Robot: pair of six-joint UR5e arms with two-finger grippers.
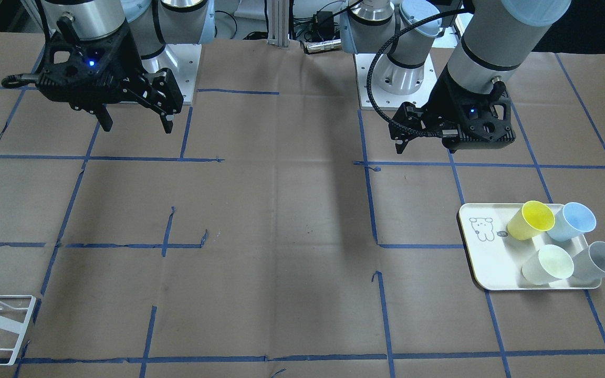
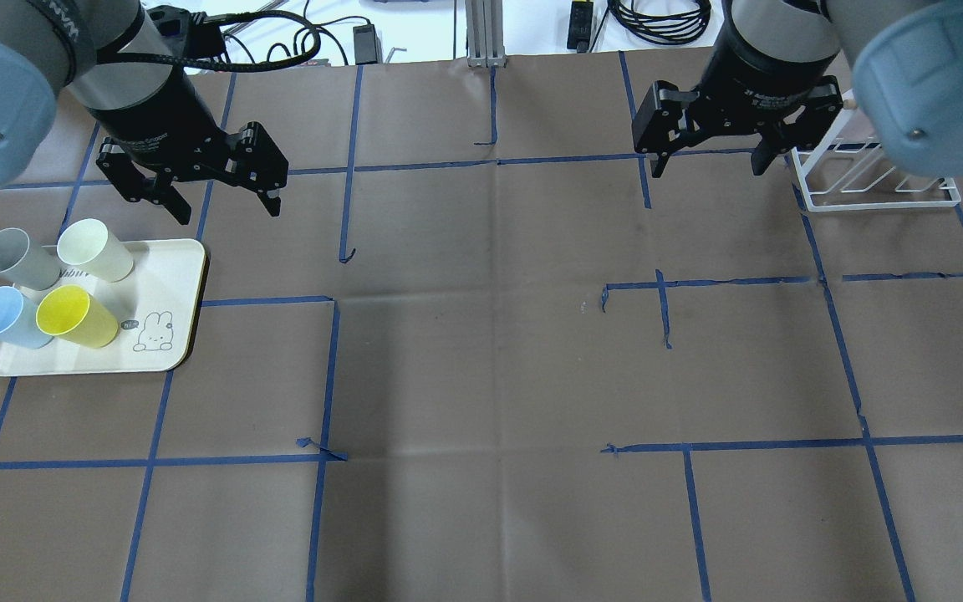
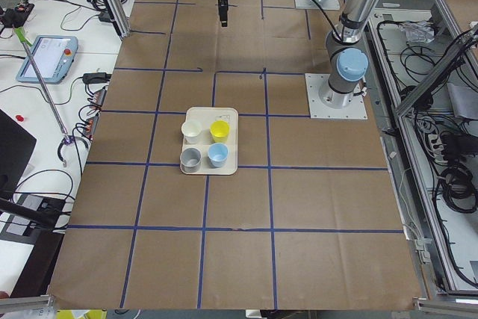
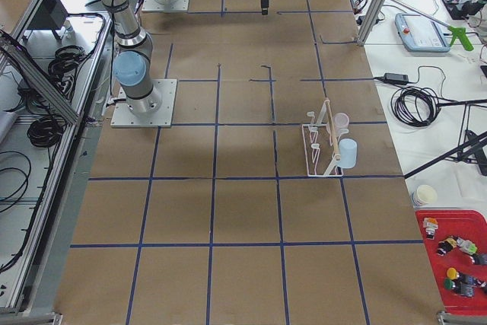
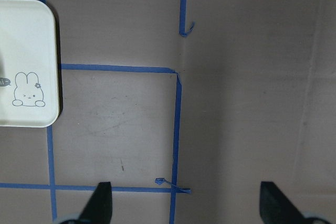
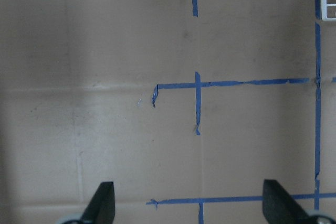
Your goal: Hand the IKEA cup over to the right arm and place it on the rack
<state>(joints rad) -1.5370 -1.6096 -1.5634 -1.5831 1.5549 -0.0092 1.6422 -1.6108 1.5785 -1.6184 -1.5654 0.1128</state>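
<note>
Several IKEA cups stand mouth up on a cream tray (image 2: 165, 276): yellow (image 2: 76, 316), blue (image 2: 1, 318), grey (image 2: 15, 257) and pale green (image 2: 95, 249). My left gripper (image 2: 229, 215) hangs open and empty above the table, just past the tray's far right corner. In the left wrist view the tray (image 5: 26, 40) sits at the upper left, away from the open left gripper (image 5: 189, 203). My right gripper (image 2: 707, 171) is open and empty, just left of the white wire rack (image 2: 874, 180). A corner of the rack (image 6: 328, 3) shows in the right wrist view.
Brown paper with blue tape lines covers the table. In the exterior right view the rack (image 4: 323, 142) holds two cups on its rods. Both arm bases stand at the table's robot-side edge. Cables and benches lie beyond the table.
</note>
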